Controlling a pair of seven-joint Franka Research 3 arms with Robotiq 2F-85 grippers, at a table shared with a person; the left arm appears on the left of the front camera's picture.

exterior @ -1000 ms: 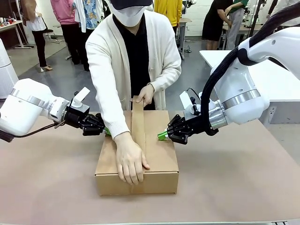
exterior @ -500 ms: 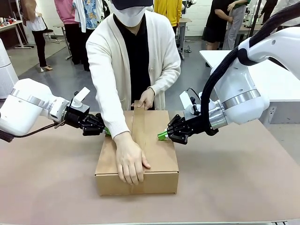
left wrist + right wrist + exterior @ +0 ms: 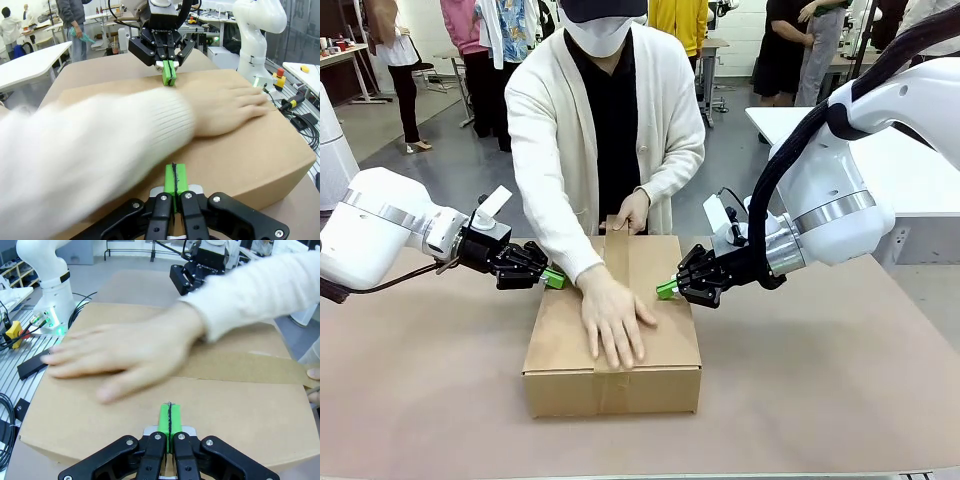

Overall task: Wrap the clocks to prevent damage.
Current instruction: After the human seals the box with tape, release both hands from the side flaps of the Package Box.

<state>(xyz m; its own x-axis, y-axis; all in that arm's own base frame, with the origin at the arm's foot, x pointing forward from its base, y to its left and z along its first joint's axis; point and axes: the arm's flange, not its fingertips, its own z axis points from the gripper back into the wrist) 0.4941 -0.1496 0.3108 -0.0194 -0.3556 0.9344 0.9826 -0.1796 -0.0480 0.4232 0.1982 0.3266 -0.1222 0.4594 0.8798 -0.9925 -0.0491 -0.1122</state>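
Centrally, closed cardboard box (image 3: 615, 330) on table (image 3: 820, 400), clocks unseen, tape strip (image 3: 616, 262) along top seam, person's hand (image 3: 615, 322) flat on lid, left gripper (image 3: 554, 279) and right gripper (image 3: 666, 290) jaws pressed together, tips on box's top near its side edges.

Closed brown cardboard box (image 3: 667, 338), tape along top

Closed cardboard box (image 3: 612, 330) on table (image 3: 820, 390), brown tape strip (image 3: 616, 262) down its top. Person's hand (image 3: 615, 318) flat on tape, other hand (image 3: 632, 210) at far edge. Left gripper (image 3: 552, 278) and right gripper (image 3: 667, 289), pads together, rest on the box's top near its 2 sides.
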